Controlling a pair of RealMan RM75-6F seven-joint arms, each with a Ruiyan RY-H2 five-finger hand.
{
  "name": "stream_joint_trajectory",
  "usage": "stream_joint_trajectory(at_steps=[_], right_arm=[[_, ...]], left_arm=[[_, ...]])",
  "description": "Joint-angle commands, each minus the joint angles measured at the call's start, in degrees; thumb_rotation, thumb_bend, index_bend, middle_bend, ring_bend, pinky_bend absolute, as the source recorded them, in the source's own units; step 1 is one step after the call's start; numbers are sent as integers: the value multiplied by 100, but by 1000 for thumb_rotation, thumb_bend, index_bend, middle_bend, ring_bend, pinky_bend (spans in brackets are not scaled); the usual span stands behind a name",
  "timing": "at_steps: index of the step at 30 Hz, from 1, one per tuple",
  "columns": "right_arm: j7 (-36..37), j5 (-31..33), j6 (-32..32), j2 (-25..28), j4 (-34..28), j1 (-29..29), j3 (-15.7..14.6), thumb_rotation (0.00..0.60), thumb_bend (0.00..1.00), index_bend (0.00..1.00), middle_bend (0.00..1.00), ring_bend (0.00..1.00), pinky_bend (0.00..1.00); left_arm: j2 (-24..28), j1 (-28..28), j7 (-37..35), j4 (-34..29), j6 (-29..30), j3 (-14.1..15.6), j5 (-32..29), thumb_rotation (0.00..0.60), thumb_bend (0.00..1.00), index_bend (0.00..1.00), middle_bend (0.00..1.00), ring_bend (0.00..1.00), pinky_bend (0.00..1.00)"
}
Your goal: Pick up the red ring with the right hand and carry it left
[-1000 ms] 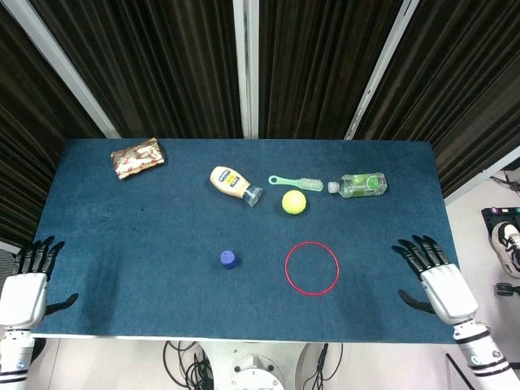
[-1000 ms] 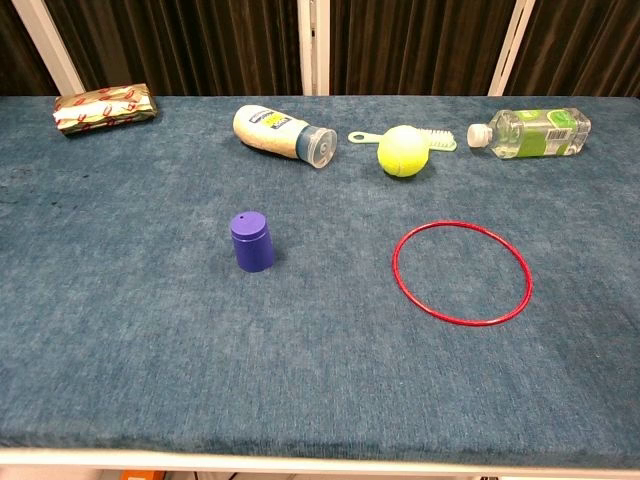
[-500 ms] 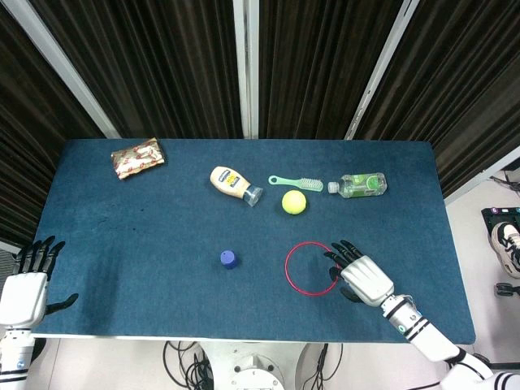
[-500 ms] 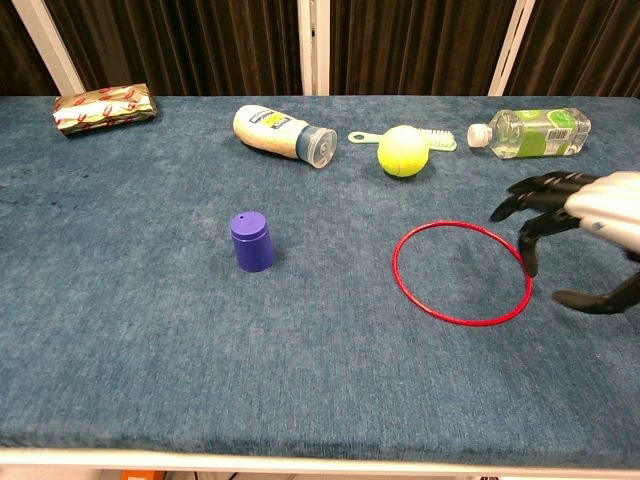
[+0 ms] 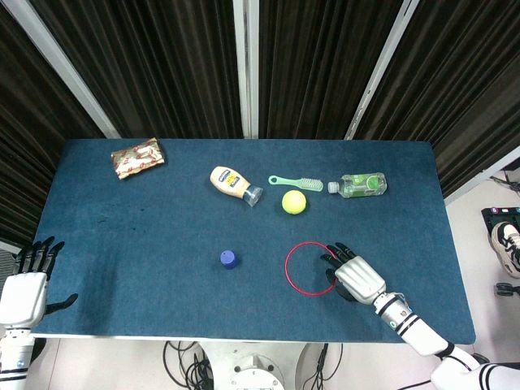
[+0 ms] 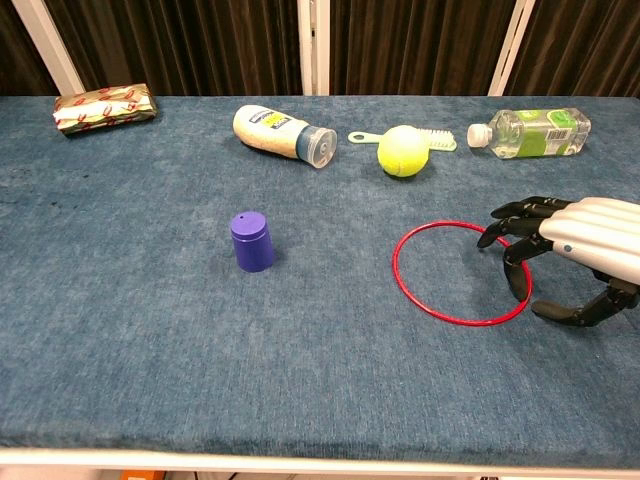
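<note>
Head view: blue table; red ring lying flat on the cloth, right of centre and toward the near edge; right hand at the ring's right side, dark fingertips reaching over that rim, fingers apart, thumb separate on the near side, nothing gripped; whether the fingertips touch the ring cannot be told. Left hand off the table's near-left corner, fingers spread, holding nothing. Purple cap left of the ring, well apart. Along the far half: foil snack packet at far left; mayonnaise bottle on its side; green brush; yellow ball just in front of the brush; clear bottle on its side at right. Chest view: red ring flat on the table; right hand entering from the right edge, fingers curved down over the ring's right arc, thumb below and outside the rim, ring not lifted. Purple cap upright, left of the ring. Mayonnaise bottle, yellow ball, clear bottle and foil snack packet in the far row. Left hand not shown here.
</note>
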Motion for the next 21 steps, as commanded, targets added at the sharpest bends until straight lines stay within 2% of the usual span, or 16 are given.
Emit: stream_joint_trajectory(at_steps=[1, 12, 21], right_arm=[[-1, 17, -17, -25, 19, 24, -16, 600, 327, 536, 165, 0, 0], [20, 107, -1, -120, 110, 78, -85, 600, 332, 540, 170, 0, 0], [60, 112, 246, -168, 195, 31, -99, 600, 361, 668, 222, 0, 0]], left_arm=[[-1, 6, -10, 9, -5, 3, -10, 600, 51, 110, 0, 0, 0], [-7, 26, -73, 59, -4, 10, -24, 600, 51, 110, 0, 0, 0], [-8, 21, -86, 77, -8, 6, -15, 600, 51, 109, 0, 0, 0]])
